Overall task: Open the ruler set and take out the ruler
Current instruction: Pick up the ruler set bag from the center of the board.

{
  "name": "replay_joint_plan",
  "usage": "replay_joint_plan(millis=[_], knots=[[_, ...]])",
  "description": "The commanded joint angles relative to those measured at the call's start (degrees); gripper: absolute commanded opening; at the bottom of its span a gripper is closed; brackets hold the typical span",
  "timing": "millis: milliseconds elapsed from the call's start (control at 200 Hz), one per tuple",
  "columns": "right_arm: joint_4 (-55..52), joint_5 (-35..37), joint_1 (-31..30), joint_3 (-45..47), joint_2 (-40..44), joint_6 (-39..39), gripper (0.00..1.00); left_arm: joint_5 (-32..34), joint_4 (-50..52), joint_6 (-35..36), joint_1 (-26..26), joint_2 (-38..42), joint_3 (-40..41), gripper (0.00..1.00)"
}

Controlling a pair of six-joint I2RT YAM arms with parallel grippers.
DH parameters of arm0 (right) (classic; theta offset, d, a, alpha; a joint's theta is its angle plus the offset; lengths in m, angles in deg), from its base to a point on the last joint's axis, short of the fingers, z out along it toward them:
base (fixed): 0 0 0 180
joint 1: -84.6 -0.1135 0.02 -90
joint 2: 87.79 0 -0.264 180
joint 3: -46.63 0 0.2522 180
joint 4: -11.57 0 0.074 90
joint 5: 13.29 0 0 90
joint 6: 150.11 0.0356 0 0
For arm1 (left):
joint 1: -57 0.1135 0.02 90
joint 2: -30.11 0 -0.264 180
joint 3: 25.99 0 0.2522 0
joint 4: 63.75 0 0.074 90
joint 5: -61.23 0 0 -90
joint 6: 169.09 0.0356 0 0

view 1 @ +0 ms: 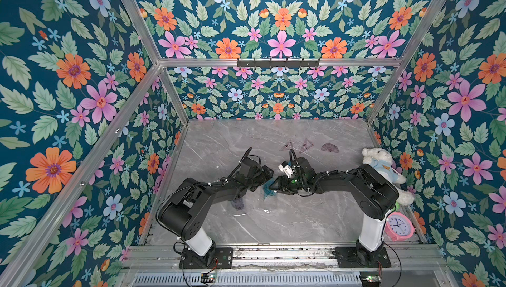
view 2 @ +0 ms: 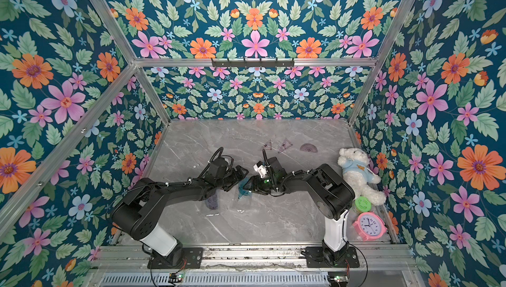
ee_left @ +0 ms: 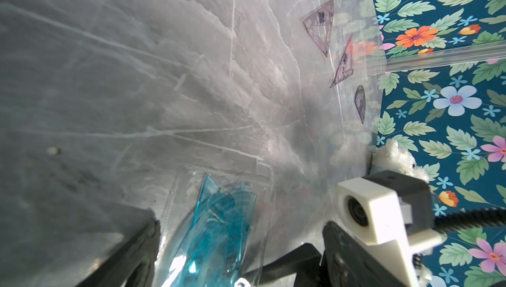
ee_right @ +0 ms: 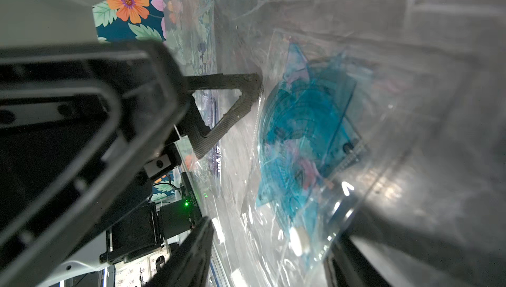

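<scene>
The ruler set is a clear plastic pouch (view 1: 267, 193) (view 2: 242, 191) lying flat at the table's middle. Blue see-through rulers (ee_left: 216, 225) (ee_right: 304, 135) are stacked inside it. My left gripper (view 1: 266, 175) (ee_left: 246, 241) comes in from the left, open wide, with one end of the pouch between its fingers. My right gripper (view 1: 274, 186) (ee_right: 271, 244) faces it from the right. Its fingers (ee_right: 197, 244) stand apart on either side of the pouch's other end. I cannot see either gripper pinching the plastic.
Two purple set squares (view 1: 289, 145) (view 1: 306, 145) and a purple protractor (view 1: 330, 148) lie toward the back. A purple ruler (view 1: 238, 203) lies under my left arm. A white teddy bear (view 1: 383, 167), a green lid (view 2: 362, 203) and a pink clock (view 1: 398, 226) stand along the right wall.
</scene>
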Motion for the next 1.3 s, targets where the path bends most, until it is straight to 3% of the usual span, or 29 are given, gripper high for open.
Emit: replay_joint_plan(millis=[0, 485, 765, 1050, 1295], knots=[[4.5, 0.1, -0.3, 0.0, -0.7, 2.5, 0.57, -0.8, 6.7, -0.9, -0.1, -0.6, 0.7, 0.95], [3.4, 4.5, -0.8, -0.8, -1.1, 1.7, 0.18, -1.1, 6.9, -0.2, -0.2, -0.3, 0.4, 0.95], [1.2, 5.1, -0.7, -1.2, 0.0, 0.5, 0.15, -0.9, 7.5, 1.0, -0.2, 0.1, -0.2, 0.95], [-12.1, 5.8, -0.7, -3.7, 5.4, -8.0, 0.11, 2.0, 15.0, 8.1, 0.3, 3.8, -5.4, 0.95], [-25.0, 5.7, -0.8, -6.7, 8.8, -15.4, 0.02, -0.7, 16.6, 14.4, 6.5, 9.2, -7.5, 0.96]])
